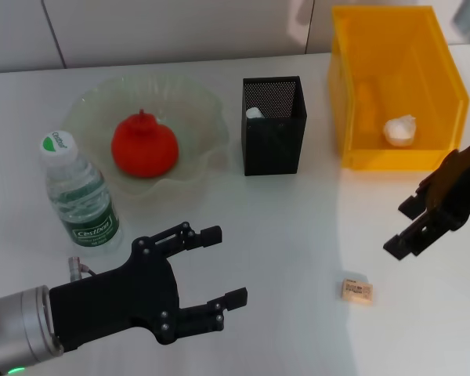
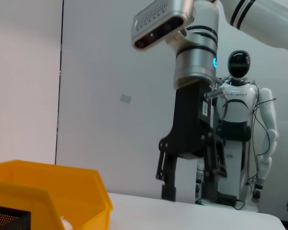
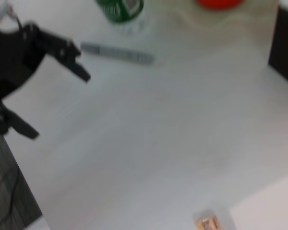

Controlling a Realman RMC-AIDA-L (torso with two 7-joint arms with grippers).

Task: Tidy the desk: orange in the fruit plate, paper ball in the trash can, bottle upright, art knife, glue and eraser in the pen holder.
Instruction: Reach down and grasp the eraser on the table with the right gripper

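Head view puts the eraser (image 1: pixel 356 291) at the lower right of the frame, lying flat and alone on the white desk (image 1: pixel 298 235), apparently the one item not yet put away. The right gripper (image 1: pixel 413 227) hangs just above and to its right at the frame's right edge, jaws spread and holding nothing, which reads as an approach toward the eraser. Beyond it, the black mesh pen holder (image 1: pixel 274 125) stands at upper centre with something pale showing inside; the yellow trash can (image 1: pixel 395 86) at upper right holds the paper ball (image 1: pixel 399 130); the orange (image 1: pixel 144 146) sits in the clear fruit plate (image 1: pixel 196 102) at upper left; the bottle (image 1: pixel 78 192) stands upright at left. The left gripper (image 1: pixel 219 270) lies low at the lower left, fingers parted and empty, seemingly kept clear of the other arm's work. Right wrist view adds a slim grey stick-like object (image 3: pixel 117 52) lying by the bottle's base, which the left arm hides from the head camera; whether it is the art knife cannot be told. Left wrist view shows the right gripper (image 2: pixel 189 191) from the side, poised over the desk.
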